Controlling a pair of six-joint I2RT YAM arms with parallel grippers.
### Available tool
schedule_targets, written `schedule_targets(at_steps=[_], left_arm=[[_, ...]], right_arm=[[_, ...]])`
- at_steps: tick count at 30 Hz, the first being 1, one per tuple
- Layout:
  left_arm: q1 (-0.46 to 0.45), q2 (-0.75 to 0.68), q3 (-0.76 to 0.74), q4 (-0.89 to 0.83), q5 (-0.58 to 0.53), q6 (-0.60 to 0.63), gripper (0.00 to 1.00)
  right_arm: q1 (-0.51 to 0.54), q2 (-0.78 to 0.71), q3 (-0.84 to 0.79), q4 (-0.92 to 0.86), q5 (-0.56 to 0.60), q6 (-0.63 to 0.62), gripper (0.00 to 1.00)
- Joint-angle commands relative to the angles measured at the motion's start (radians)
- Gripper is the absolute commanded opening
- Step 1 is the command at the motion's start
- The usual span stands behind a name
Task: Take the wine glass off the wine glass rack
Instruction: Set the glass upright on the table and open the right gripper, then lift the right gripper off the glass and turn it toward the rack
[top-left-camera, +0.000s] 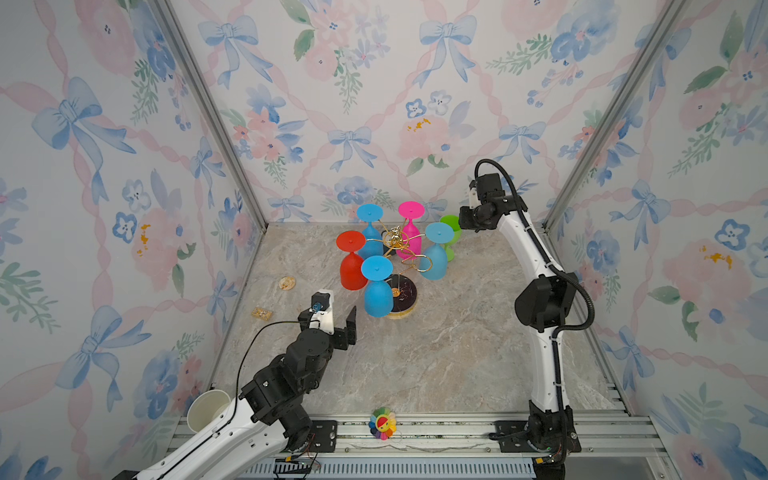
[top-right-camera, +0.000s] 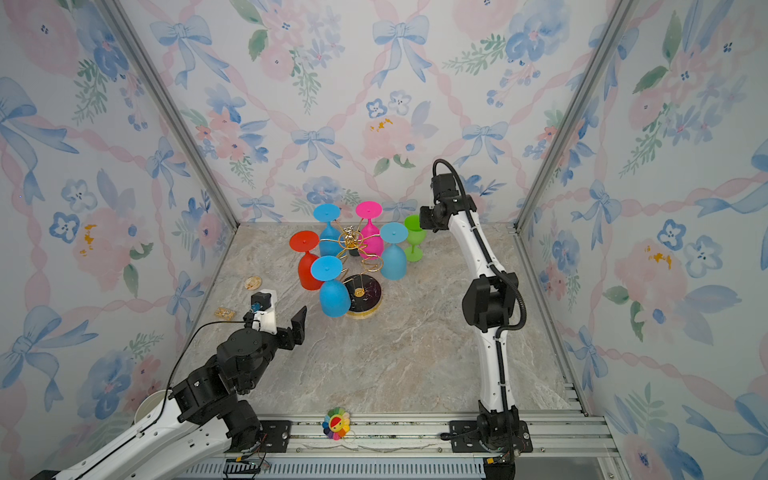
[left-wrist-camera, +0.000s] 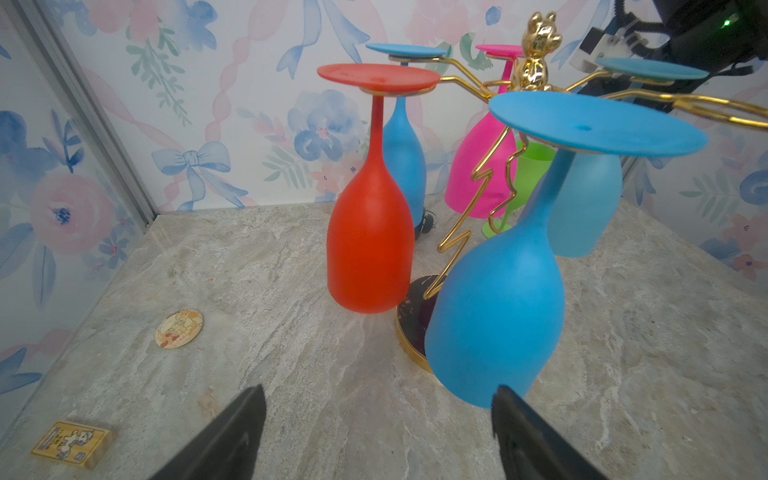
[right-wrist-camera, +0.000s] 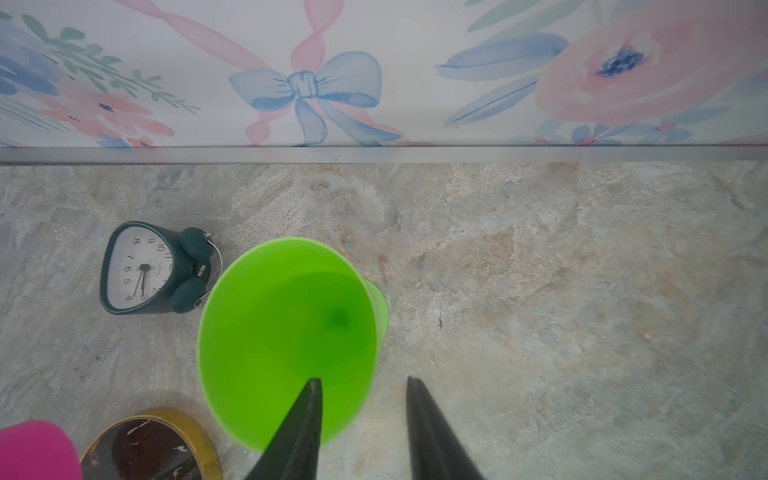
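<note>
The wallpapered walls (top-left-camera: 374, 104), printed with bows and flowers, are closing in three sides of a marbled grey surface (top-left-camera: 457, 353). In the rear half of that surface, about midway between its left and right edges, the wine glass rack (top-left-camera: 395, 239) is standing on its round black base. Five glasses are hanging from it foot-up: a red glass (top-left-camera: 352, 270), a pink glass (top-left-camera: 409, 241) and three blue glasses (top-left-camera: 434, 259). The green wine glass (top-right-camera: 414, 235) is already off the rack, standing upright near the rear edge, just beside the rack on the side toward the rear right corner. It is looking like matte plastic, so I am judging it light, stiff and unlikely to shatter, though tippy on its thin stem. The bowl wall is offering the surest hold. The right gripper (right-wrist-camera: 362, 379) is hovering above it with its fingers parted, one over the inside of the bowl and one outside the rim, pinching nothing. The left gripper (left-wrist-camera: 378, 390) is hanging with its fingers spread wide and empty, close to the front blue glass (left-wrist-camera: 494, 316). A small alarm clock (right-wrist-camera: 145, 270) is sitting beside the green glass, near the rear edge.
</note>
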Motion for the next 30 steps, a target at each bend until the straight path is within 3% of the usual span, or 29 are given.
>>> schedule_targets(at_steps=[1, 8, 16, 20, 30], left_arm=[[0.007, -0.01, 0.0, -0.002, 0.007, -0.011, 0.87], [0.006, -0.011, -0.002, -0.007, -0.015, -0.021, 0.89], [0.016, -0.009, 0.0, -0.006, -0.012, -0.024, 0.91], [0.038, -0.009, 0.002, -0.005, 0.002, -0.021, 0.92], [0.237, 0.043, 0.018, 0.011, 0.207, 0.019, 0.93]], right_arm=[[0.009, -0.074, -0.013, 0.019, -0.011, 0.006, 0.43], [0.017, -0.22, -0.174, 0.073, -0.041, 0.027, 0.52], [0.006, -0.541, -0.589, 0.302, -0.17, 0.138, 0.7], [-0.012, -0.671, -0.761, 0.405, -0.258, 0.207, 0.73], [-0.033, -0.854, -0.99, 0.574, -0.519, 0.377, 0.78]])
